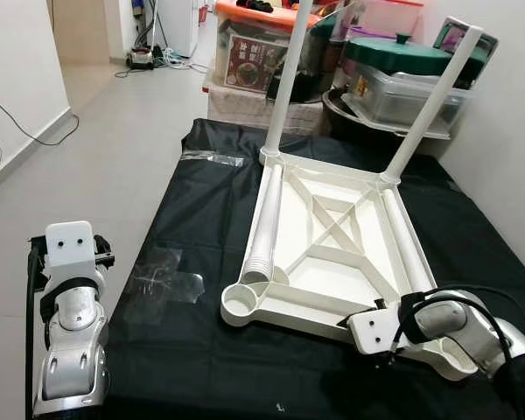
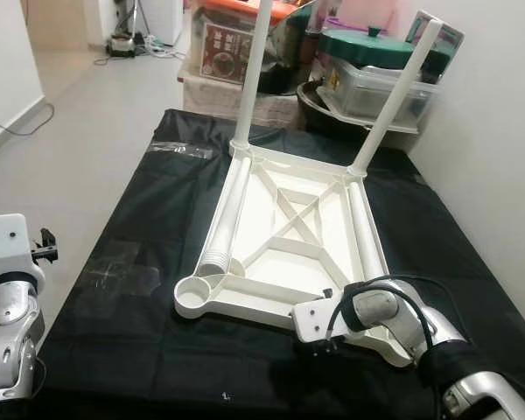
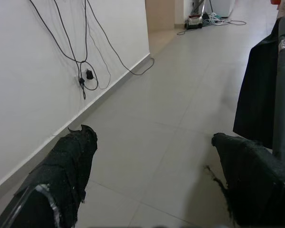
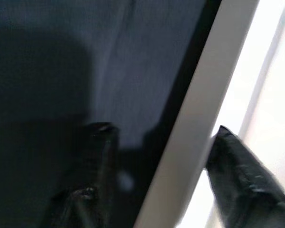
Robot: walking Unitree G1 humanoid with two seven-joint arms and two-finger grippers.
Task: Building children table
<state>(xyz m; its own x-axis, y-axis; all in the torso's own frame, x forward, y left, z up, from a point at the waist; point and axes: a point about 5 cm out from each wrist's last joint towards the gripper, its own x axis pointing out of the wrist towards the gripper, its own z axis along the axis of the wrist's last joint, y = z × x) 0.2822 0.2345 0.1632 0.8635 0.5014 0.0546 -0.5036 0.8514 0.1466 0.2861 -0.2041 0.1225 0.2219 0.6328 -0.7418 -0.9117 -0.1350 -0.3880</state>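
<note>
The right gripper [image 4: 156,166] straddles the near edge of the upturned white table top [image 1: 332,254], fingers spread either side of its rim. The left gripper [image 3: 147,190] hangs wide apart over floor tiles. The top lies on black cloth [image 1: 184,192]; two legs [image 1: 284,87] stand at its far corners.

both eye views look down from the head at the upturned table [image 1: 332,254]; wrist views look along each gripper's fingers.
</note>
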